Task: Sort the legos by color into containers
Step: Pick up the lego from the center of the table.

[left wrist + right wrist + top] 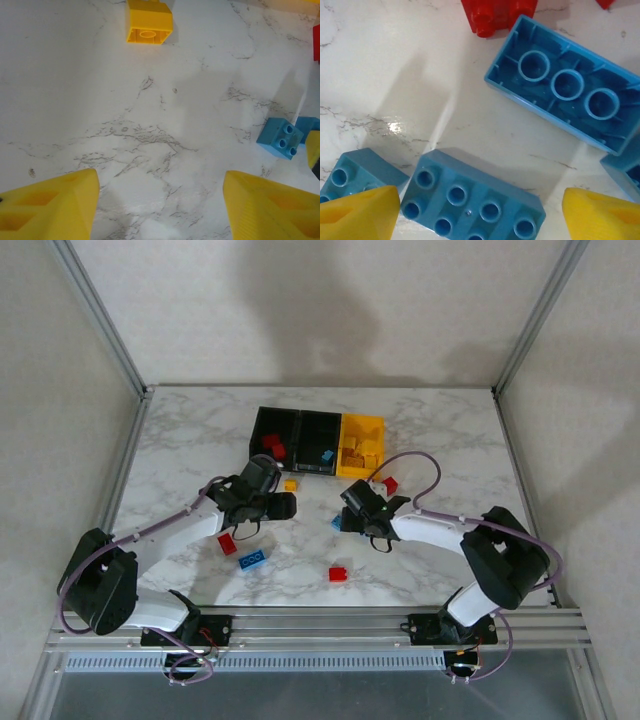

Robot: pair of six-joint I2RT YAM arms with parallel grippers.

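Right end effector (480,194) spread over a blue brick (470,192) on the bench (385,65). A second brick (352,175) crowds one finger (355,215), perhaps touching, so closing may snag both. Left end effector (160,175) spread, empty.

White/blk arms (185,528), purple cables (425,456), yellow pincer tips (50,205)

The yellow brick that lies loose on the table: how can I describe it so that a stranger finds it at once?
Look at the row of three bins toward the far side of the marble table. Just in front of the two black bins lies one small brick. It is yellow, while the other loose bricks around it are red or blue.
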